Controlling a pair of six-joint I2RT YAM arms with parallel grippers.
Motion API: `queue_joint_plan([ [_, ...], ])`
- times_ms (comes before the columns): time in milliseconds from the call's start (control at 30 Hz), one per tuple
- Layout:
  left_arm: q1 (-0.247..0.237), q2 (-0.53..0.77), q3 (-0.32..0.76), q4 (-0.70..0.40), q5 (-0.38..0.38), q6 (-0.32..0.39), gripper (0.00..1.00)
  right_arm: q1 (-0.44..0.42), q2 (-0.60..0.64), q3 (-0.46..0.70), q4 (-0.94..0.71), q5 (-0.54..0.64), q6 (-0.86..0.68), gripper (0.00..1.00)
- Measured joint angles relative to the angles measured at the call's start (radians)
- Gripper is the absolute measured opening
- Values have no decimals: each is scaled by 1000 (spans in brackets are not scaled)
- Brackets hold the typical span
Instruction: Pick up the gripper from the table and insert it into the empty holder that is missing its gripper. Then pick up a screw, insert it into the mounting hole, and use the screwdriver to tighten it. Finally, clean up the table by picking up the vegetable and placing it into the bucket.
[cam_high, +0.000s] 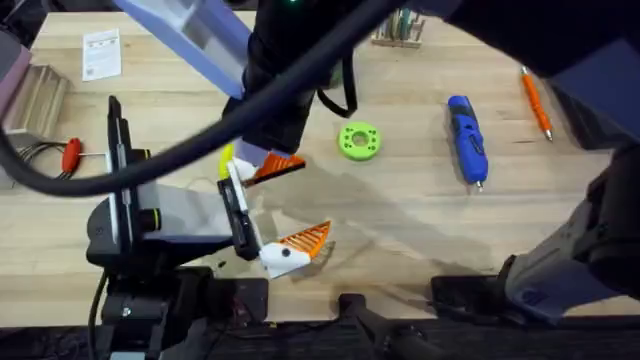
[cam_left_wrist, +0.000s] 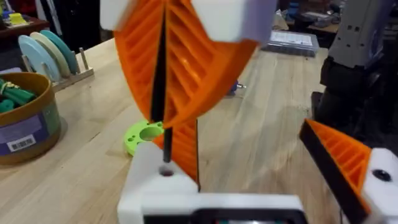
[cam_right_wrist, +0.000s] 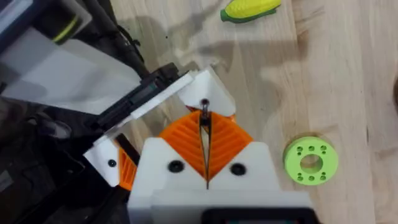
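**Screw poised over the mounting hole**

The right gripper (cam_right_wrist: 204, 130) has its orange fingers pinched together on a thin black screw (cam_right_wrist: 204, 115). It reaches across to the near-left part of the bench (cam_high: 420, 230), where the left arm's holder (cam_left_wrist: 155, 190) lies.

The screw's long axis runs straight out from between the fingertips. In the left wrist view, its tip sits at the mouth of the mounting hole (cam_left_wrist: 166, 170) in the white block. The shank looks in line with the hole, so the next move is probably a push along that axis, with no sideways correction needed.

The left gripper (cam_left_wrist: 245, 127) is spread wide and holds nothing. Each of its blocks carries an orange ribbed finger (cam_left_wrist: 339, 158), so the loose gripper seems already seated.

The screwdriver (cam_high: 467, 138) lies toward the far-right part of the bench, with its tip toward the near edge. It is nearer the right arm's base, so that arm would probably fetch it.
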Motion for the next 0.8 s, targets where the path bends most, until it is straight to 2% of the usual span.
queue_joint_plan([
  [800, 0, 0, 0, 0, 0, 0, 986, 4, 26, 0, 0, 0, 0, 6],
])
